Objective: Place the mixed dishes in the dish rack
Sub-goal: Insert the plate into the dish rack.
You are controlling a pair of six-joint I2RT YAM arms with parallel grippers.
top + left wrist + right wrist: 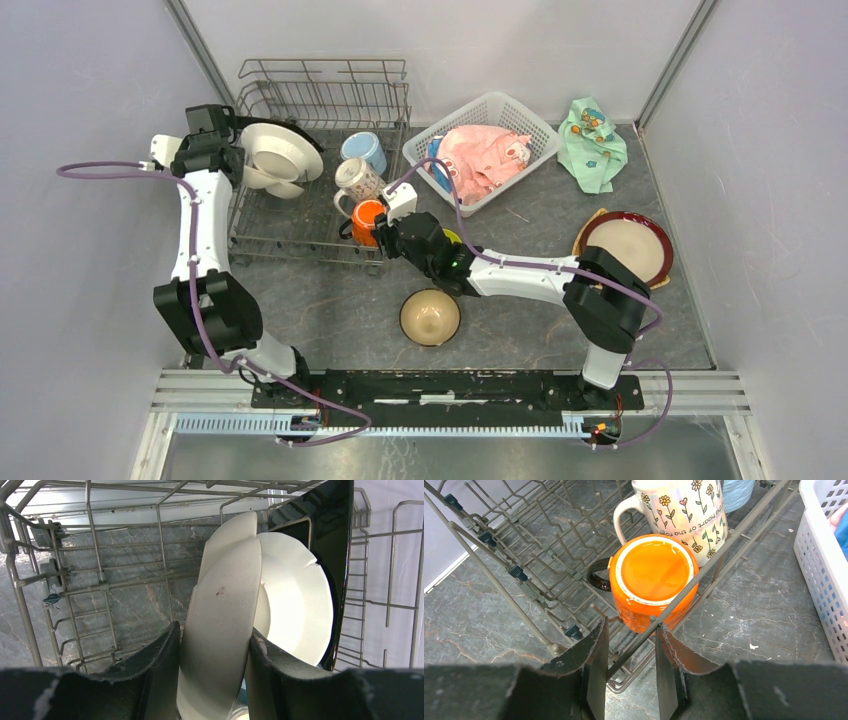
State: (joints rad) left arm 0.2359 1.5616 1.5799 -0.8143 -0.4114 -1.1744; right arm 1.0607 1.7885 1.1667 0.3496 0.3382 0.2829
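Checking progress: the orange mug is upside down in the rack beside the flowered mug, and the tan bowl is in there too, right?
No: the top view shows the tan bowl on the table, outside the dish rack. The orange mug part holds.

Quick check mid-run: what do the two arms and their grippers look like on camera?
The left arm and right arm have white links joined by bulky black joint housings, with a purple cable looping along each. The left gripper and right gripper have flat black fingers with scuffed, pale-chipped edges.
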